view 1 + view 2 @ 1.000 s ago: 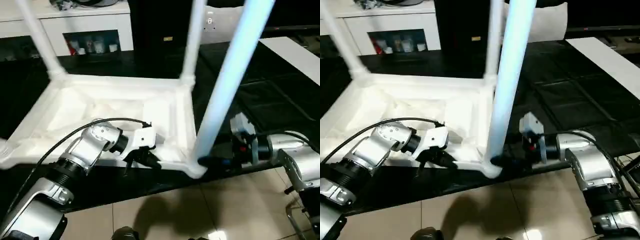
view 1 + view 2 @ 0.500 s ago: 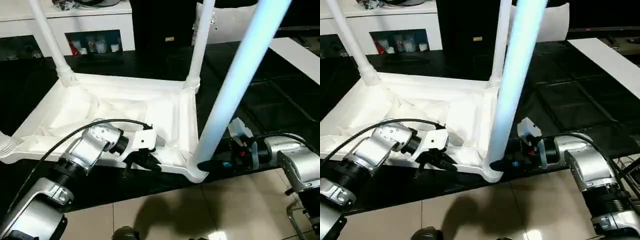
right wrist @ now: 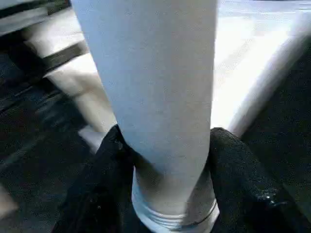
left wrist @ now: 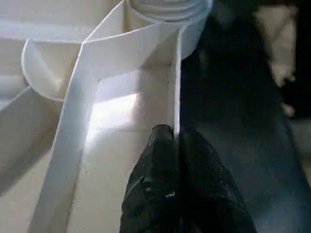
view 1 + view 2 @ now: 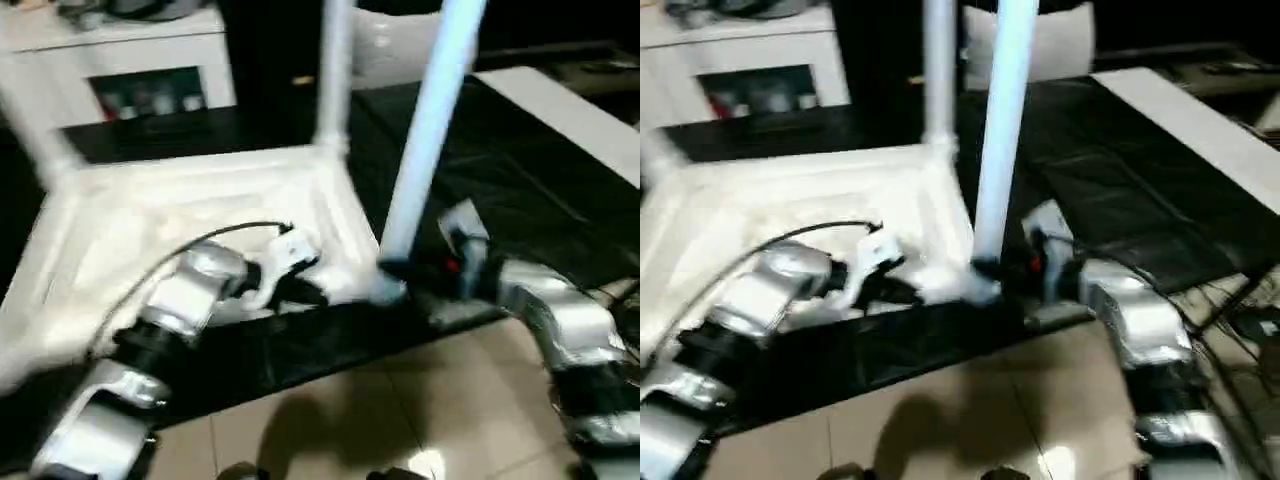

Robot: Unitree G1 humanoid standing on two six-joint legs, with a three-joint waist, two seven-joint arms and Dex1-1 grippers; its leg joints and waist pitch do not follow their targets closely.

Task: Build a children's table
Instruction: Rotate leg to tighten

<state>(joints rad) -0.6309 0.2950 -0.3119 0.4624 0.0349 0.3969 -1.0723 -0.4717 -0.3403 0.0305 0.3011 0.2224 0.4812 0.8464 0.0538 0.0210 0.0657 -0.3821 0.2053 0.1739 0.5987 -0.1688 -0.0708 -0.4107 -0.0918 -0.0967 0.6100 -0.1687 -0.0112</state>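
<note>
The white tabletop [image 5: 150,215] lies underside up on the black work table. My left gripper [image 5: 300,292] is shut on its near rim [image 4: 176,87], black fingers [image 4: 158,184] pinching the thin wall close to the corner socket [image 4: 167,7]. The near right leg [image 5: 430,130] stands in the near right corner socket [image 5: 385,290], leaning slightly right. My right gripper [image 5: 400,272] is shut around that leg's base [image 3: 155,97], one finger [image 3: 97,184] on each side. Another leg [image 5: 335,80] stands in the far right corner, and a blurred one [image 5: 40,140] at the far left.
The black-covered work table [image 5: 520,170] ends just in front of my grippers, with tiled floor [image 5: 350,420] below. A white flat panel [image 5: 570,110] lies at the table's far right. A white cabinet [image 5: 130,60] stands behind at the left.
The whole picture has shifted and blurred, so the camera has moved. The near right leg looks more upright than before. Both grippers keep their holds.
</note>
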